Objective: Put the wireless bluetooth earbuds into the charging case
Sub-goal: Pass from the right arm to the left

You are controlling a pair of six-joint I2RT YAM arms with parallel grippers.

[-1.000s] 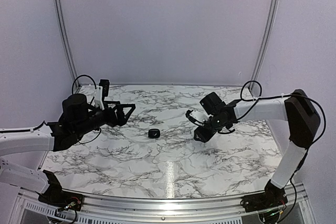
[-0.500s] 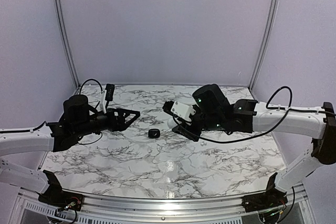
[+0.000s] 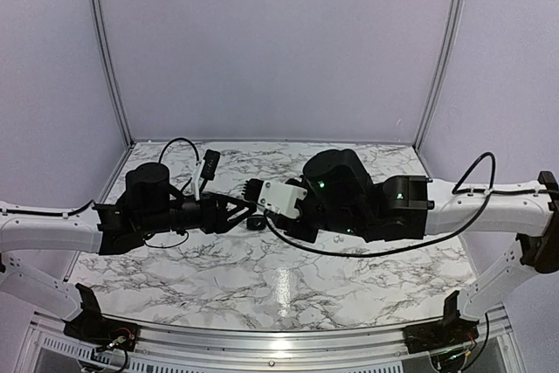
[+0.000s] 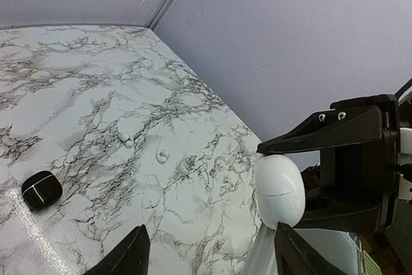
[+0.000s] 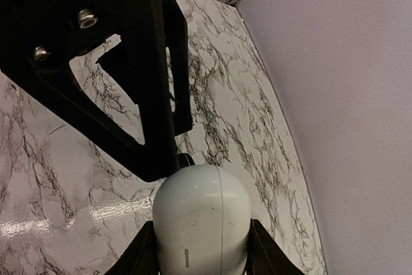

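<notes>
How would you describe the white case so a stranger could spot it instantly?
Look above the middle of the marble table. Held in the jaws of the right gripper is the white case: a smooth egg shape, unlike the small black oval lying on the table.

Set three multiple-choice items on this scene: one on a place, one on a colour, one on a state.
1. Where is the black oval object?
A. lying on the marble table
B. hanging from a cable
C. stuck to the back wall

2. What colour is the egg-shaped case held in the right gripper?
A. black
B. white
C. red

3. How are the left gripper fingers?
A. shut on a bottle
B. shut on nothing
C. open, holding nothing

Answers:
1 A, it sits on the marble in the left wrist view.
2 B, a white shell shows between the fingers.
3 C, the fingers stand wide apart with only table between them.
</notes>
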